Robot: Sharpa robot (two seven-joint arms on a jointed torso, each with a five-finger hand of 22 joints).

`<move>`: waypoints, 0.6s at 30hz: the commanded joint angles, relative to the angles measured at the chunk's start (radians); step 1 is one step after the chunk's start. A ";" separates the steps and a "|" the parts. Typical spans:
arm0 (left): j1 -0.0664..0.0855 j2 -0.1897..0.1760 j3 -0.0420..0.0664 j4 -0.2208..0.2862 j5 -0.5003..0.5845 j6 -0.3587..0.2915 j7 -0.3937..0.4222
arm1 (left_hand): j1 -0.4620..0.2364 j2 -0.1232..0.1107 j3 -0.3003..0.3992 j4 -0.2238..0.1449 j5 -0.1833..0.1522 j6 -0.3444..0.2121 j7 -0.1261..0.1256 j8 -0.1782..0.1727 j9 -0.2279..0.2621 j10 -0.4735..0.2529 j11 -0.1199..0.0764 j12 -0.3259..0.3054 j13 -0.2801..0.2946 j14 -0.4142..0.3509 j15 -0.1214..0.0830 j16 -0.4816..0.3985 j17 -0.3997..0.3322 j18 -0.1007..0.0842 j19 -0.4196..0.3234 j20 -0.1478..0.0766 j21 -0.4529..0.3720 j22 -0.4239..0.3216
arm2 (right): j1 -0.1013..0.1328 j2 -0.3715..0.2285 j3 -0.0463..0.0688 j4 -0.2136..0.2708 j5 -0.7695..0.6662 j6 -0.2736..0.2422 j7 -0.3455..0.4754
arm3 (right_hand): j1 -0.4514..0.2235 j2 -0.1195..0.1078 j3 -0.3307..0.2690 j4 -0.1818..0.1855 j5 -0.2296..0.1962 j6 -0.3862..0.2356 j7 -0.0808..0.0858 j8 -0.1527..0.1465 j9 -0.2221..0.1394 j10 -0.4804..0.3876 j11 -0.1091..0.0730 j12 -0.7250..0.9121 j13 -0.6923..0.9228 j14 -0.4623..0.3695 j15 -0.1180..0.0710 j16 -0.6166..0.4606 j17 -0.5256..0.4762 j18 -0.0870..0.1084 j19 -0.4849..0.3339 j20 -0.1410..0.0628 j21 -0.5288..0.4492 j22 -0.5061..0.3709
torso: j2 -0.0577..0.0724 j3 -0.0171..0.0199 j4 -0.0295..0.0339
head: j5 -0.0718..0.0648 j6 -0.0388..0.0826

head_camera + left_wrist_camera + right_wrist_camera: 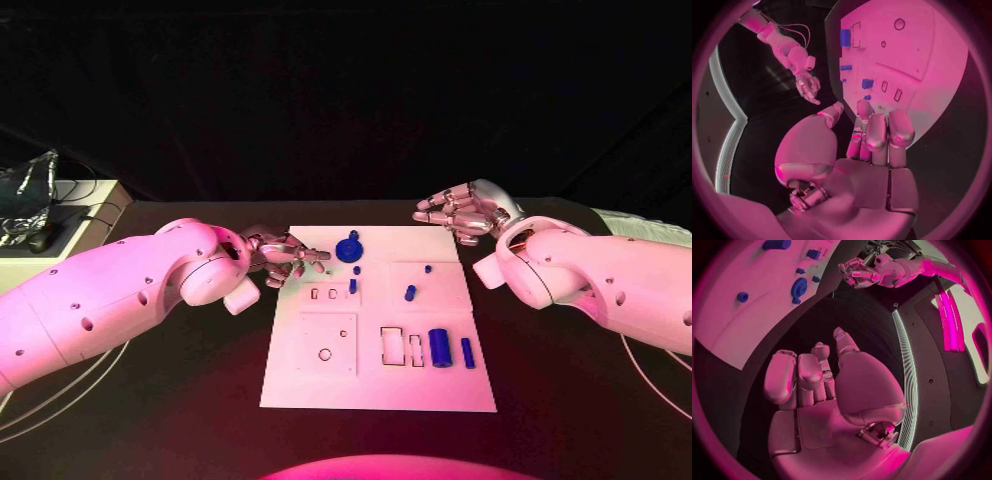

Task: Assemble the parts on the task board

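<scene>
Left arm: you are reaching in with it, elbow bent.
Left hand [278,257]: you are holding nothing, fingers loosely curled and apart.
Right hand [462,212]: you are holding nothing, fingers curled and apart.

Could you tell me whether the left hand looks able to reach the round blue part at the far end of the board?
Probably yes: the left hand holds nothing and sits at the task board's edge, with only bare board between it and the round blue part.
</scene>
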 commanded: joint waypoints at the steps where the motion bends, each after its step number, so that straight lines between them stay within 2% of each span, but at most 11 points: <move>1: 0.034 0.039 -0.026 -0.024 -0.091 0.070 -0.119 | -0.032 -0.018 -0.002 0.015 -0.003 -0.010 0.001 0.006 0.011 0.004 0.002 -0.005 0.003 0.004 -0.002 0.004 0.001 -0.020 0.006 0.002 0.004 0.002 | 0.001 0.002 0.001 -0.017 0.042 0.051 0.018 | -0.011 0.004 -0.003 -0.009 0.006 -0.014 -0.003 0.006 0.033 0.000 -0.009 -0.006 0.004 0.002 -0.004 -0.001 0.002 0.000 0.075 -0.007 0.004 0.158 | -0.010 0.0054 -0.0024 | 0.002 -0.007; 2: 0.045 0.051 -0.038 -0.032 -0.099 0.075 -0.127 | -0.045 -0.020 -0.018 0.023 -0.003 -0.012 0.000 0.007 0.015 0.004 0.002 -0.005 0.004 0.004 -0.002 0.003 0.001 -0.020 0.006 0.003 0.004 0.003 | 0.001 0.003 0.001 -0.022 0.041 0.052 0.017 | -0.011 0.004 -0.003 -0.009 0.006 -0.014 -0.003 0.006 0.033 0.000 -0.009 -0.006 0.004 0.002 -0.004 -0.001 0.002 0.000 0.075 -0.007 0.004 0.158 | -0.011 0.0061 -0.0031 | 0.002 -0.008; 3: 0.058 0.068 -0.054 -0.044 -0.113 0.081 -0.136 | -0.047 -0.013 -0.044 0.027 -0.004 -0.016 -0.001 0.010 0.024 0.005 0.001 -0.006 0.006 0.004 -0.002 0.004 0.001 -0.020 0.007 0.003 0.004 0.005 | 0.001 0.004 0.001 -0.027 0.039 0.053 0.015 | -0.013 0.007 -0.003 -0.012 0.008 -0.017 -0.003 0.000 0.058 0.000 -0.009 -0.007 0.007 0.002 -0.005 -0.002 0.003 0.000 0.075 -0.007 0.003 0.158 | -0.012 0.0074 -0.0046 | 0.002 -0.009; 5: 0.073 0.089 -0.072 -0.060 -0.134 0.089 -0.148 | -0.050 -0.006 -0.083 0.034 -0.004 -0.022 -0.002 0.015 0.039 0.006 0.001 -0.007 0.009 0.005 -0.002 0.004 0.003 -0.020 0.008 0.003 0.004 0.008 | 0.001 0.004 0.001 -0.033 0.037 0.055 0.012 | -0.014 0.008 -0.003 -0.012 0.019 -0.018 -0.003 -0.002 0.062 0.001 -0.009 -0.005 0.011 0.002 -0.005 -0.001 0.003 0.000 0.076 -0.007 0.004 0.158 | -0.015 0.0085 -0.0063 | 0.003 -0.009; 6: 0.080 0.102 -0.080 -0.069 -0.147 0.094 -0.154 | -0.031 0.015 -0.142 0.030 -0.006 -0.034 -0.002 0.022 0.064 0.006 -0.001 -0.010 0.013 0.004 -0.001 0.004 0.003 -0.020 0.007 0.003 0.001 0.009 | 0.001 0.004 0.001 -0.036 0.037 0.056 0.010 | -0.015 0.008 -0.004 -0.012 0.024 -0.018 -0.003 -0.003 0.064 0.003 -0.009 -0.002 0.013 0.003 -0.005 -0.001 0.004 0.000 0.076 -0.007 0.005 0.158 | -0.015 0.0088 -0.0071 | 0.004 -0.009; 7: 0.086 0.113 -0.087 -0.077 -0.157 0.100 -0.159 | -0.034 0.017 -0.145 0.035 -0.004 -0.032 -0.003 0.024 0.068 0.007 0.001 -0.010 0.013 0.005 -0.003 0.005 0.004 -0.021 0.010 0.003 0.003 0.013 | 0.001 0.004 0.001 -0.039 0.036 0.057 0.009 | -0.016 0.008 -0.004 -0.012 0.026 -0.018 -0.003 -0.004 0.065 0.004 -0.009 -0.001 0.015 0.003 -0.005 0.000 0.004 0.000 0.076 -0.007 0.005 0.158 | -0.016 0.0092 -0.0079 | 0.006 -0.009; 11: 0.100 0.156 -0.104 -0.112 -0.183 0.132 -0.173 | -0.019 0.022 -0.163 0.060 -0.004 -0.057 -0.010 0.059 0.158 0.018 -0.005 -0.012 0.010 0.008 -0.007 0.013 0.012 -0.024 0.018 0.000 0.008 0.032 | 0.001 0.004 0.001 -0.047 0.031 0.059 0.001 | -0.020 0.008 -0.006 -0.013 0.026 -0.019 -0.002 -0.015 0.079 0.002 -0.008 -0.003 0.018 0.002 -0.005 -0.001 0.003 0.001 0.075 -0.006 0.004 0.158 | -0.018 0.0106 -0.0089 | 0.006 -0.012; 12: 0.102 0.166 -0.107 -0.120 -0.187 0.139 -0.175 | -0.014 0.021 -0.162 0.065 -0.003 -0.084 -0.013 0.090 0.203 0.020 -0.009 -0.014 -0.001 0.007 -0.011 0.013 0.012 -0.024 0.018 -0.001 0.006 0.037 | 0.001 0.004 0.001 -0.049 0.029 0.059 -0.001 | -0.020 0.008 -0.006 -0.013 0.026 -0.019 -0.002 -0.015 0.079 0.002 -0.008 -0.003 0.018 0.002 -0.005 -0.001 0.003 0.001 0.075 -0.006 0.004 0.158 | -0.018 0.0111 -0.0091 | 0.006 -0.013; 14: 0.107 0.183 -0.112 -0.134 -0.194 0.149 -0.179 | -0.021 0.021 -0.165 0.073 -0.003 -0.080 -0.016 0.107 0.219 0.020 -0.008 -0.012 -0.003 0.007 -0.009 0.013 0.013 -0.025 0.019 -0.002 0.006 0.039 | 0.001 0.004 0.001 -0.051 0.025 0.059 -0.004 | -0.021 0.007 -0.007 -0.013 0.025 -0.019 -0.002 -0.016 0.079 0.002 -0.008 -0.004 0.017 0.002 -0.005 -0.001 0.003 0.001 0.075 -0.006 0.005 0.158 | -0.017 0.0105 -0.0091 | 0.006 -0.013; 16: 0.111 0.198 -0.117 -0.147 -0.202 0.158 -0.181 | -0.023 0.027 -0.165 0.077 -0.003 -0.075 -0.025 0.143 0.250 0.013 -0.013 -0.009 -0.002 0.007 -0.012 0.012 0.011 -0.026 0.019 -0.003 0.004 0.041 | 0.001 0.003 0.001 -0.052 0.021 0.059 -0.006 | -0.021 0.006 -0.007 -0.013 0.025 -0.020 -0.002 -0.017 0.080 0.002 -0.008 -0.005 0.017 0.002 -0.005 -0.002 0.002 0.001 0.075 -0.006 0.004 0.158 | -0.016 0.0104 -0.0093 | 0.006 -0.013; 18: 0.115 0.213 -0.121 -0.160 -0.209 0.169 -0.184 | -0.023 0.032 -0.167 0.079 -0.003 -0.105 -0.024 0.174 0.289 0.003 -0.011 0.000 0.009 0.007 -0.012 0.010 0.011 -0.027 0.020 -0.005 0.001 0.045 | 0.001 0.003 0.001 -0.053 0.018 0.059 -0.008 | -0.021 0.005 -0.007 -0.013 0.025 -0.020 -0.001 -0.019 0.081 0.002 -0.007 -0.006 0.016 0.002 -0.004 -0.003 0.001 0.001 0.075 -0.006 0.002 0.157 | -0.016 0.0104 -0.0098 | 0.006 -0.013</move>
